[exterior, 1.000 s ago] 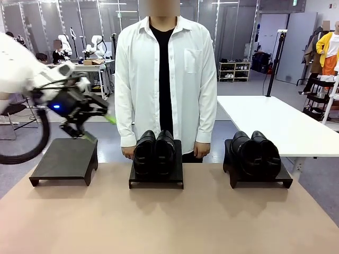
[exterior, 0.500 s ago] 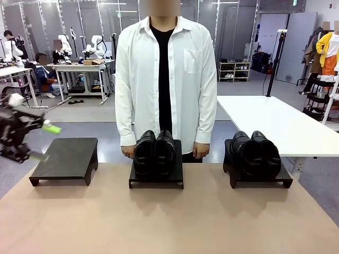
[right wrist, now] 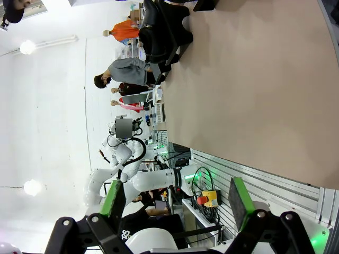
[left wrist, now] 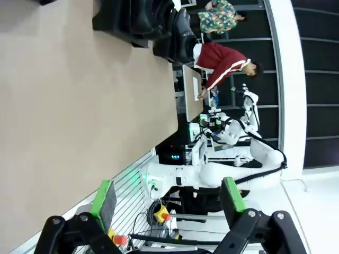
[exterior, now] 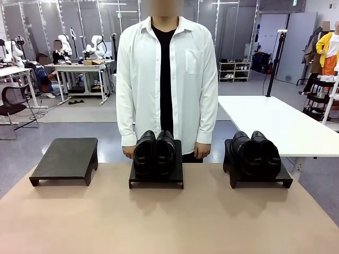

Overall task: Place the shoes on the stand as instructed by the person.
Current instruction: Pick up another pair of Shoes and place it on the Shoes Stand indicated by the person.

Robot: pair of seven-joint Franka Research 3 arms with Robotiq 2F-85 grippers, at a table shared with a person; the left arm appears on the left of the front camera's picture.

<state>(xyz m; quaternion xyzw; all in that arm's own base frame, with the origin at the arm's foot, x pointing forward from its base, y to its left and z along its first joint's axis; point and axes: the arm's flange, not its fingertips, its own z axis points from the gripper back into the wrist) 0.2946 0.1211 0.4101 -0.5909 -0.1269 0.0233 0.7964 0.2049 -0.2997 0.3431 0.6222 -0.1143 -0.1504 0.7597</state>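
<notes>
- Shoes: two glossy black pairs sit on low black stands at the far edge of the table (exterior: 169, 222), heels toward the camera.
- Middle pair (exterior: 154, 152) rests on the middle stand (exterior: 156, 179), the two shoes touching side by side, straight in front of the person (exterior: 167, 79).
- Right pair (exterior: 255, 153) rests on the right stand (exterior: 260, 179), angled a little, well apart from the middle pair.
- Left stand (exterior: 66, 159) is bare, its flat top sloping toward the camera.
- Person in an open white shirt over a black tee stands just behind the middle stand, arms hanging, one hand (exterior: 128, 152) and the other (exterior: 201, 151) near the table edge on either side of the middle pair.
- Left hand (left wrist: 168, 203), seen from its wrist camera, is fully open with nothing between its green pads (left wrist: 104, 198); it hangs off the near side of the table, with two pairs of shoes on stands far up the frame.
- Right hand (right wrist: 177, 203), seen from its wrist camera, is likewise wide open and holds nothing, green pads (right wrist: 238, 203) well apart; it too sits back beyond the table's near edge, a pair of shoes on a stand at the top of the frame.
- White side table (exterior: 275, 124) stands behind the right stand.
</notes>
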